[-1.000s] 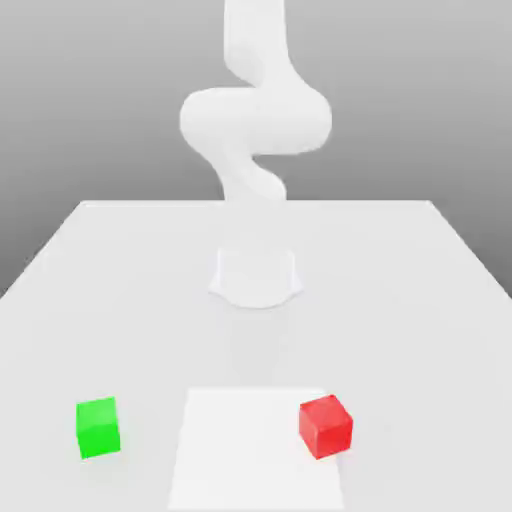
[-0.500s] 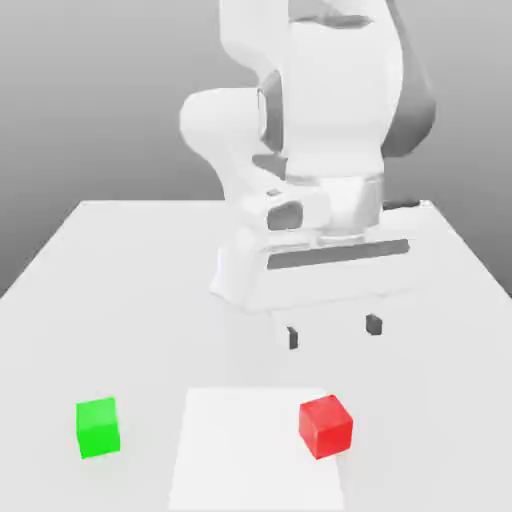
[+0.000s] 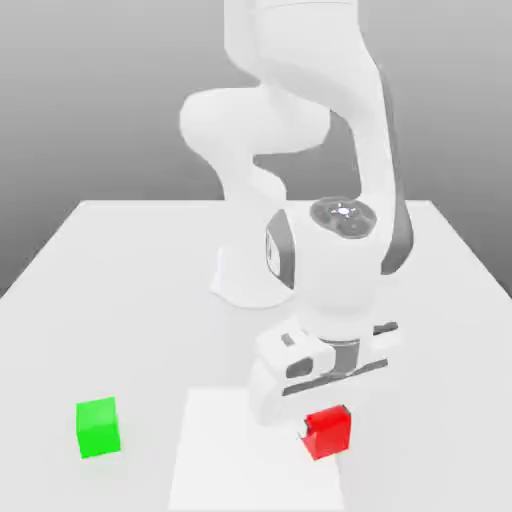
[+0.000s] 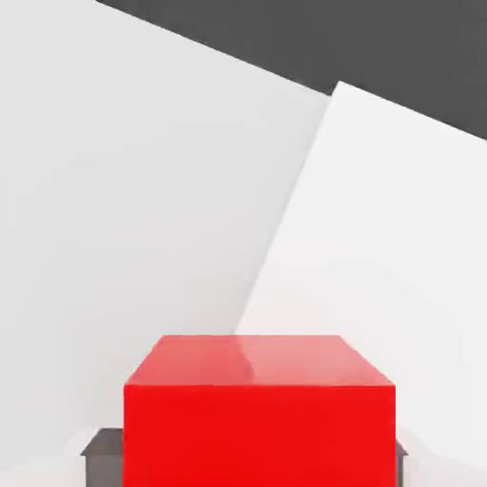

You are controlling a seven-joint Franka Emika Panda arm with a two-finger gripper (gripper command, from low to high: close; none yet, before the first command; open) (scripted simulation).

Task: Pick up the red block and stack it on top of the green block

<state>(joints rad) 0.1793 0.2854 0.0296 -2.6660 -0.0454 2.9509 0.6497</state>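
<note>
Clamping the red block point(image 3: 328, 436) between both fingertips of the gripper point(image 4: 252, 461), toward five o'clock in the exterior view, by the edge of the white panel point(image 3: 250, 455). Standing apart, between seven and eight o'clock: the green block point(image 3: 98, 428).

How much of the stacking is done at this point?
Done: the gripper is down at the red block, with a dark finger against each side. In hand: the grip on that block, which is still low by the white patch. Left: lifting it, carrying it over and setting it on the green block, whose top is bare.
</note>
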